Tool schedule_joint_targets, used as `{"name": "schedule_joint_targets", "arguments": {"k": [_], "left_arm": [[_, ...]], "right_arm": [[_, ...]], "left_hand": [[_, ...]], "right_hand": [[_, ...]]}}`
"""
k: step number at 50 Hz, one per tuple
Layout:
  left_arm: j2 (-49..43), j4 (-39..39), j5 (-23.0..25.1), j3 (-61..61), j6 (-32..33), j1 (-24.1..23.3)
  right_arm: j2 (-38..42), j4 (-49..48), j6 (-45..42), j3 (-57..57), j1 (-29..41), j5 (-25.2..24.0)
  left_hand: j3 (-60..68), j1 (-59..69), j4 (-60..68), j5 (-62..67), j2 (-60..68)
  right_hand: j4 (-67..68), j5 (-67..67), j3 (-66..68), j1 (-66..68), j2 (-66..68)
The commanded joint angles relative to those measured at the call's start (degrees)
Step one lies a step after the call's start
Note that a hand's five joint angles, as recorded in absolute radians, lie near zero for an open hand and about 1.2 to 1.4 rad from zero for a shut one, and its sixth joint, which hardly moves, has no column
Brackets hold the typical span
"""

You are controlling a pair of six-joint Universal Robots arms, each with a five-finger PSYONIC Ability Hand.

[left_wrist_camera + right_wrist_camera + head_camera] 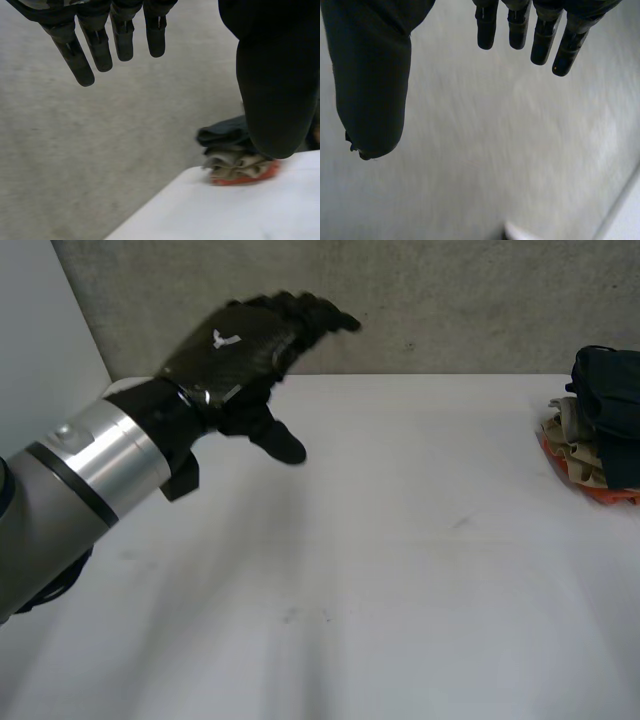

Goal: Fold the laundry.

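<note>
White tabletop (400, 560) is seen bare across its middle and front in the head view. The left hand (240, 345) is held raised above the far left part, its fingers straight and close together, its thumb stuck out, with nothing held. The pile (600, 430) of laundry is found at the right edge, near the far right corner: a dark garment on top, beige cloth beneath it, orange at the bottom.

In the left wrist view the fingers (100, 50) are shown straight and a little apart, and the thumb (272, 90) is well clear of them. The pile (235, 160) is seen beyond the thumb, at the tabletop's (225, 210) edge and well apart from the hand.

In the right wrist view the right hand (370, 75) is spread too, fingers (518, 30) straight, nothing pinched, with a grey surface behind it.

No garment is laid out, so the task is judged to be under way: folded pieces are stacked at the right, and the next piece is to be fetched. A hand must next be carried beyond the tabletop, a new garment pinched, and that piece drawn onto the bare middle and spread flat.
</note>
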Motion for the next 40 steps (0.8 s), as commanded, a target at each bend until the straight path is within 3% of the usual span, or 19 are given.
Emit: {"name": "schedule_joint_targets", "arguments": {"k": [1, 4, 9, 13, 16, 21, 29, 35, 36, 39, 40], "left_arm": [[-0.7, 1.0, -11.4, 2.5, 0.6, 0.9], [-1.0, 2.9, -15.4, 2.3, 1.1, 2.8], [-2.7, 4.5, -16.8, 1.3, 3.6, 9.6], [-7.1, 5.0, -16.9, 1.2, 9.3, 18.2], [-10.8, 5.3, -16.7, 1.9, 13.6, 22.9], [-24.1, 5.6, -16.1, 5.4, 26.9, 32.4], [-42.6, 5.5, -13.7, 15.3, 42.1, 36.5], [-46.7, 5.5, -9.3, 17.9, 42.9, 38.3], [-47.0, 5.6, -9.2, 18.1, 42.9, 38.4], [-47.9, 5.6, -9.1, 19.4, 42.7, 38.2], [-47.9, 5.7, -9.1, 19.8, 42.3, 37.9]], "right_arm": [[-13.9, -15.1, 3.8, 15.4, 20.8, -0.8], [-15.2, -17.9, 3.3, 21.4, 27.0, -3.0], [-14.7, -18.0, 0.5, 30.9, 44.6, -9.5], [-12.9, -13.8, -4.7, 36.1, 49.1, -10.4], [-10.4, -10.6, -8.2, 37.5, 50.2, -10.3], [-4.0, -3.2, -15.9, 37.6, 52.5, -10.1], [-1.7, 0.3, -21.3, 38.4, 52.2, -8.4], [-1.6, 0.3, -21.3, 39.9, 52.1, -8.5], [-1.6, 0.3, -21.2, 40.2, 52.1, -8.6], [-1.5, 0.3, -21.1, 40.2, 52.0, -8.6], [-1.5, 0.3, -21.1, 40.2, 52.1, -8.6]], "left_hand": [[0.6, 0.3, 0.2, 0.2, 0.3], [0.4, 0.2, 0.0, 0.0, 0.1], [0.4, 0.2, 0.0, 0.0, 0.1], [0.2, 0.0, -0.1, -0.1, 0.0], [-0.3, -0.5, -0.6, -0.6, -0.5], [-2.5, -2.7, -2.8, -2.8, -2.7], [-3.5, -3.7, -3.8, -3.8, -3.7], [-2.1, -2.4, -2.5, -2.5, -2.4], [-1.0, -1.2, -1.3, -1.3, -1.2], [18.6, 18.4, 18.3, 18.3, 18.4], [43.4, 43.1, 43.0, 43.0, 43.1]], "right_hand": [[-3.6, -3.4, -2.2, -1.7, -2.8], [-3.6, -3.4, -2.2, -1.7, -2.8], [-3.6, -3.4, -2.2, -1.7, -2.8], [-3.6, -3.4, -2.2, -1.7, -2.8], [-3.6, -3.4, -2.2, -1.7, -2.8], [-3.6, -3.4, -2.2, -1.7, -2.8], [-3.6, -3.4, -2.2, -1.7, -2.8], [-3.6, -3.4, -2.2, -1.7, -2.8], [-3.6, -3.4, -2.2, -1.7, -2.8], [-3.6, -3.4, -2.2, -1.7, -2.8], [-3.6, -3.4, -2.2, -1.7, -2.8]]}}
